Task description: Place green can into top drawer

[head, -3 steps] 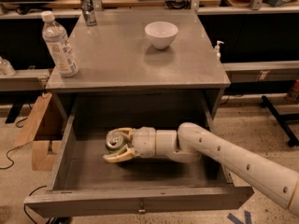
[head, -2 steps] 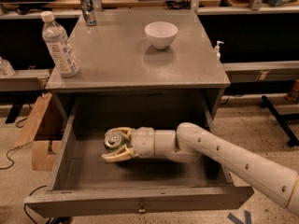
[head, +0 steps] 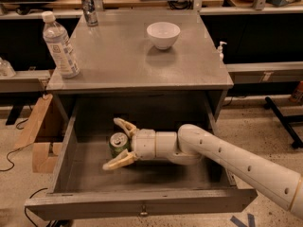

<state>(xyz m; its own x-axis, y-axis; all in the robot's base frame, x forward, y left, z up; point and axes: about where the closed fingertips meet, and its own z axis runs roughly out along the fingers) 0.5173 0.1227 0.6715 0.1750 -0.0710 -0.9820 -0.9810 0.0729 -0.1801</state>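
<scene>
The green can (head: pixel 119 144) stands upright on the floor of the open top drawer (head: pixel 156 173), left of centre, its silver top showing. My gripper (head: pixel 111 144) reaches into the drawer from the right. Its fingers are spread wide, one behind the can and one in front of it, and the can sits between them with gaps on both sides. The white arm (head: pixel 227 162) crosses the drawer's right side. The drawer's front panel (head: pixel 142 203) with its small knob is pulled out toward the camera.
On the cabinet top (head: pixel 128 56) stand a clear water bottle (head: pixel 59 44) at the left edge, a slim silver can (head: pixel 88 8) at the back left and a white bowl (head: pixel 163 34). A cardboard box (head: pixel 40 131) sits on the floor left of the drawer.
The fingers have spread apart from the green can, which now stands free on the drawer floor. The arm has barely moved.
</scene>
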